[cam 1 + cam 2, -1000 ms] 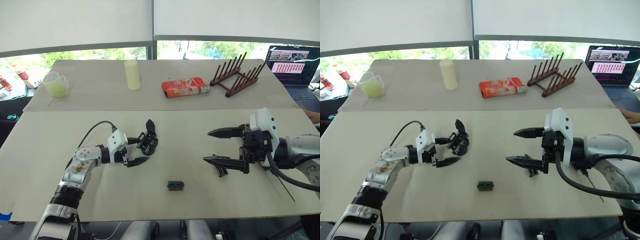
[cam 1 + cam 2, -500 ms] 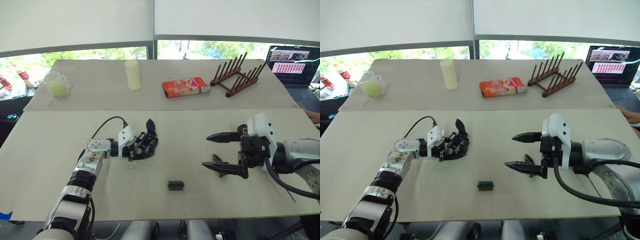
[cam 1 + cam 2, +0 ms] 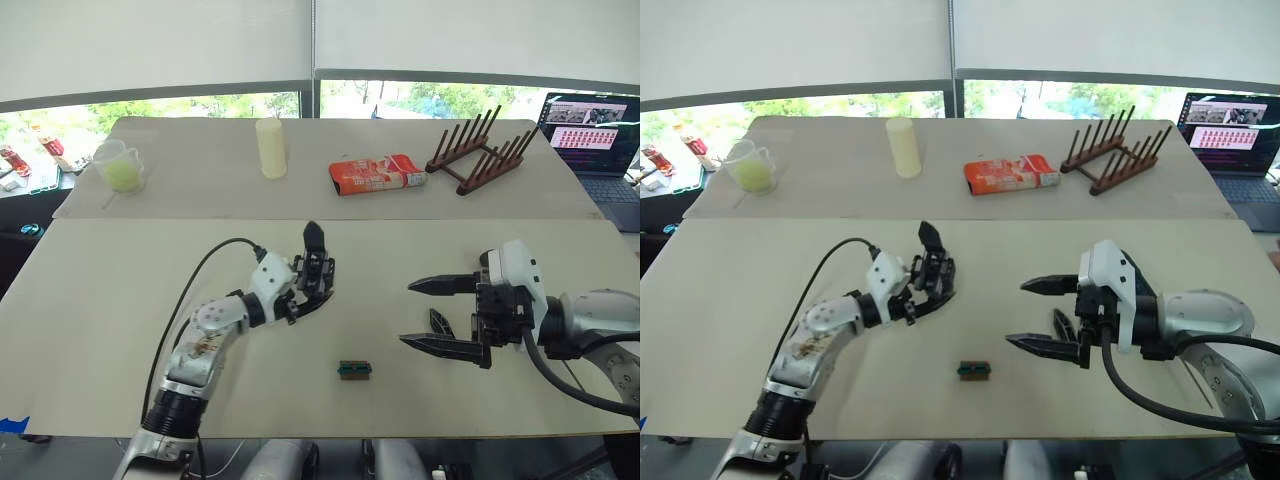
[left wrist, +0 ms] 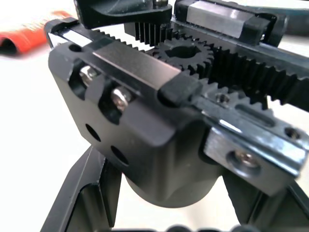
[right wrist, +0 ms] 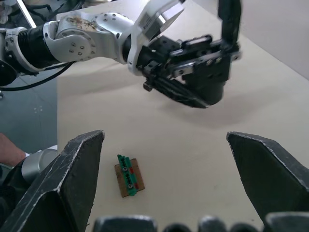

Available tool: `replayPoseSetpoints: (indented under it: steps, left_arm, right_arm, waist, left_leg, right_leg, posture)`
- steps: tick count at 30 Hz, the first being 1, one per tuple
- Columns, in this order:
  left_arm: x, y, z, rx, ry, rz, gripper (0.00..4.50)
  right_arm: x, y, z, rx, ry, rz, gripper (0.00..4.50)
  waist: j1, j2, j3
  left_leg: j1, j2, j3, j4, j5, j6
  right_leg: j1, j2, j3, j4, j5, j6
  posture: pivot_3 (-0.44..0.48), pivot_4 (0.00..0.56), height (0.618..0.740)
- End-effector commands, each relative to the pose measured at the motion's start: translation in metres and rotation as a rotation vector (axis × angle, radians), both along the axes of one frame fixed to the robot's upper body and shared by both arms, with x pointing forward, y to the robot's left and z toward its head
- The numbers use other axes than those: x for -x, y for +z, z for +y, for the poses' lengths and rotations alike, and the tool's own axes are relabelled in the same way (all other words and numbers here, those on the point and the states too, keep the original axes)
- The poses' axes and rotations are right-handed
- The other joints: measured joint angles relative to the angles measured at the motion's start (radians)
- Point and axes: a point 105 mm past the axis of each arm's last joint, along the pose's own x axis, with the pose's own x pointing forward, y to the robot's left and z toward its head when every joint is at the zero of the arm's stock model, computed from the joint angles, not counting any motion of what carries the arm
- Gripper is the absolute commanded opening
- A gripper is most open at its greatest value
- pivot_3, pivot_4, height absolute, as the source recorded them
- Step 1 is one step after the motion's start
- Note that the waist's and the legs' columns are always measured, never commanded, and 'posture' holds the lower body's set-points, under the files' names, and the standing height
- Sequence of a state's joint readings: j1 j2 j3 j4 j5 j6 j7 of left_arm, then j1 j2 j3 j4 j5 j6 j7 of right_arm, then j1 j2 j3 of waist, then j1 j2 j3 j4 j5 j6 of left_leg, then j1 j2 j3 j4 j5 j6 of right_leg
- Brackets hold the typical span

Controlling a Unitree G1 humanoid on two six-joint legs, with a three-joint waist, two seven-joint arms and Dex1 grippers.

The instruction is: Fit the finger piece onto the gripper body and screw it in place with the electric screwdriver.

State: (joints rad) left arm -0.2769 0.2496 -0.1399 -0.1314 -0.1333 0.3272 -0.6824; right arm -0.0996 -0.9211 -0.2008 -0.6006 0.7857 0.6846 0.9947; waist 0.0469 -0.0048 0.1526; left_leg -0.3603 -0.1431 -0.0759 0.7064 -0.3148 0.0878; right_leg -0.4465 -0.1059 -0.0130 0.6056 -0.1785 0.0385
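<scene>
My left gripper (image 3: 300, 296) is shut on the gripper body (image 3: 314, 268), a black assembly held just above the table with its pointed finger sticking up. The left wrist view has its gear and toothed racks (image 4: 186, 53) close up between my fingers. To the right, my right gripper (image 3: 406, 314) hangs wide open, pointing left. The finger piece (image 3: 438, 322), a small black wedge, lies on the table between its two fingers. The right wrist view looks across at the held gripper body (image 5: 208, 72). The electric screwdriver is out of view.
A small green-brown block (image 3: 351, 370) lies near the front edge. On the far table stand a green cup (image 3: 121, 167), a pale yellow cylinder (image 3: 270, 148), a red packet (image 3: 376, 174) and a wooden rack (image 3: 477, 155). A laptop (image 3: 590, 125) sits far right.
My left gripper has closed around the gripper body and raised it, moving slightly right. The right gripper has drifted a little lower and stayed open.
</scene>
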Motion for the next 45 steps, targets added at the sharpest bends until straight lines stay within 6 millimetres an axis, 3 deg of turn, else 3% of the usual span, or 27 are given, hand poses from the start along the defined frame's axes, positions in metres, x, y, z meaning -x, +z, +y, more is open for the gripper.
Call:
replayPoseSetpoints:
  steps: [1,8,9,13,21,32,35,37,45]
  left_arm:
    - [0.008,0.003,-0.020,0.012,0.017,-0.015,2.38]
    - [0.015,-0.014,-0.031,-0.005,0.000,0.032,2.38]
    - [0.015,-0.015,-0.030,-0.009,-0.002,0.031,3.18]
    - [0.020,-0.017,-0.024,0.001,-0.050,0.060,4.44]
    - [0.014,-0.020,0.000,-0.105,-0.256,0.004,4.44]
    - [-0.006,-0.020,-0.011,-0.086,-0.428,-0.019,4.44]
    - [-0.004,-0.018,-0.014,-0.066,-0.462,-0.023,3.63]
    - [0.001,-0.018,-0.016,-0.052,-0.495,-0.019,2.63]
    - [0.026,-0.009,-0.030,0.000,-0.511,-0.048,2.57]
  right_arm:
    - [0.002,0.007,0.005,-0.003,0.017,-0.059,4.50]
    - [0.002,0.006,0.006,-0.005,0.018,-0.057,4.50]
    - [0.001,0.006,0.006,-0.005,0.017,-0.057,4.50]
    - [0.001,0.005,0.006,-0.006,0.012,-0.059,4.50]
    - [-0.002,0.005,0.004,0.002,0.006,-0.067,4.50]
    - [-0.001,0.007,0.002,0.013,-0.006,-0.077,4.50]
    - [-0.001,0.007,0.002,0.014,-0.015,-0.078,4.50]
    - [0.000,0.006,0.001,0.016,-0.020,-0.078,4.50]
    - [0.004,0.005,-0.001,0.019,-0.039,-0.078,4.50]
  waist:
    - [-0.001,0.000,0.000]
    - [-0.005,0.000,0.000]
    - [-0.005,0.000,0.000]
    - [-0.003,0.000,0.000]
    - [-0.001,0.000,0.000]
    - [-0.005,0.000,0.000]
    - [-0.006,0.000,0.000]
    - [-0.007,0.000,0.000]
    - [-0.005,0.000,0.000]
  left_leg:
    - [0.000,0.000,0.000,0.000,0.000,0.000]
    - [-0.005,0.000,0.001,0.000,0.004,0.003]
    - [-0.005,0.000,0.001,0.000,0.004,0.003]
    - [-0.006,0.000,0.001,0.001,0.004,0.003]
    - [-0.005,0.000,0.001,0.002,0.004,0.003]
    - [-0.007,-0.001,0.001,0.006,0.003,0.004]
    - [-0.008,-0.001,0.001,0.006,0.005,0.007]
    - [-0.008,-0.001,0.001,0.006,0.005,0.007]
    - [-0.008,-0.001,0.001,0.006,0.005,0.008]
  right_leg:
    - [0.000,0.000,0.000,0.001,0.000,0.000]
    - [-0.010,0.000,0.000,0.005,0.000,0.000]
    - [-0.010,0.000,0.000,0.005,0.000,0.000]
    - [-0.009,0.000,0.000,0.005,0.000,0.000]
    - [-0.009,0.001,-0.002,0.005,0.000,0.000]
    - [-0.009,0.000,-0.003,0.005,0.000,0.000]
    - [-0.010,0.000,-0.002,0.005,0.000,0.000]
    - [-0.010,0.000,-0.002,0.005,0.000,0.000]
    - [-0.010,0.000,-0.001,0.005,0.000,0.000]
  posture:
    - [0.000,0.150,0.740]
    - [0.000,0.150,0.740]
    - [0.000,0.150,0.740]
    - [0.000,0.150,0.740]
    - [0.000,0.150,0.740]
    - [0.000,0.150,0.740]
    - [0.000,0.150,0.740]
    - [0.000,0.150,0.740]
    - [0.000,0.150,0.740]
